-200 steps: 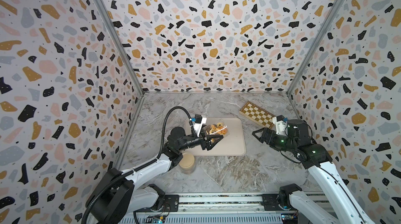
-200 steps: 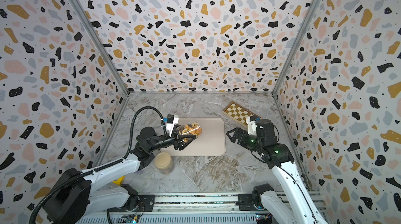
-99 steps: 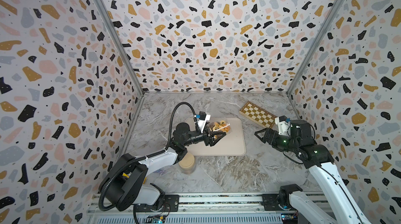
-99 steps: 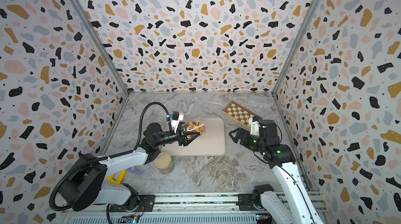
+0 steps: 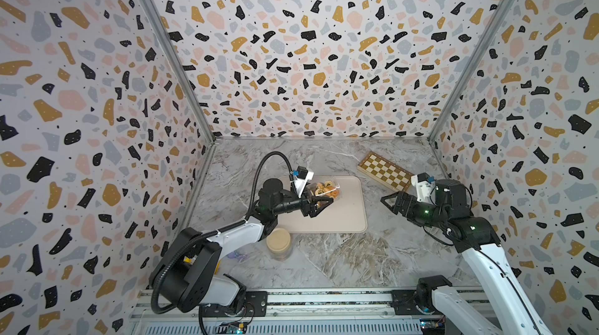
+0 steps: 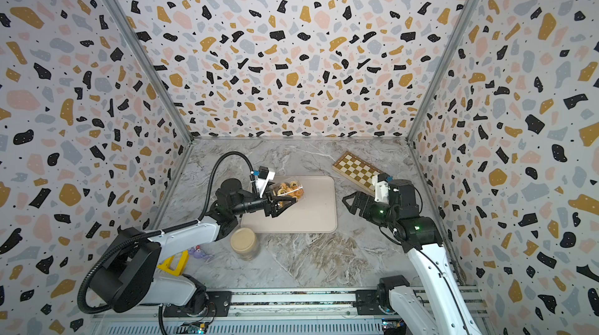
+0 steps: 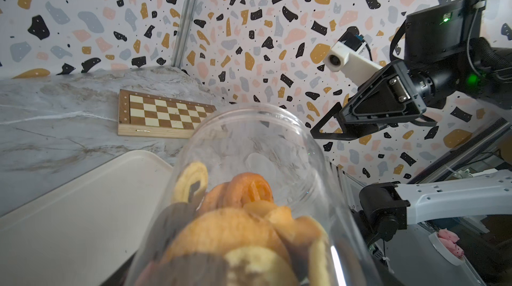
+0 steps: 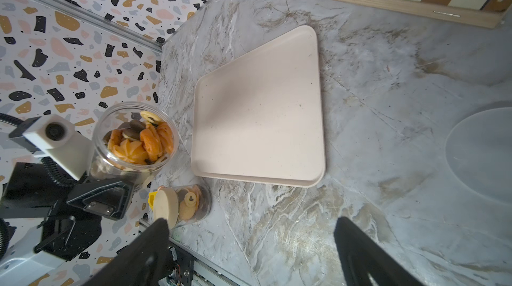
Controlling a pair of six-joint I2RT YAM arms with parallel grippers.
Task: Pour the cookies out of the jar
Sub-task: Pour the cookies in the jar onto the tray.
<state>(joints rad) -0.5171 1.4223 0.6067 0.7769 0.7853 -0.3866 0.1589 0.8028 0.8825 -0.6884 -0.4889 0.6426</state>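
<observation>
With the back wall as 12 o'clock and the beige tray point(image 5: 343, 220) as the dial centre, the left tool point(image 5: 319, 203) is closed on the clear jar point(image 5: 325, 189), its fingers pinching the jar body from opposite sides. In both top views the jar is held off the surface over the tray's 12 o'clock portion. It is tilted far over, with the open mouth facing 3 o'clock, toward the right arm. The cookies point(image 5: 324, 191), golden, orange-brown and dark, lie piled inside the jar. The right wrist view looks into the mouth and shows them heaped against the lower wall. The right tool point(image 5: 390, 203) hangs above the bench point(image 5: 324, 268) at 3 o'clock, just off the tray's edge, jaws spread wide and gripping nothing. A wooden chessboard point(image 5: 385, 172) lies flat at 1 o'clock, near the tray corner but apart from it. A lidded jar point(image 5: 278, 242) with a beige cap stands upright at 7 o'clock, just beside the tray's near corner, with biscuits visible inside it in the right wrist view.
</observation>
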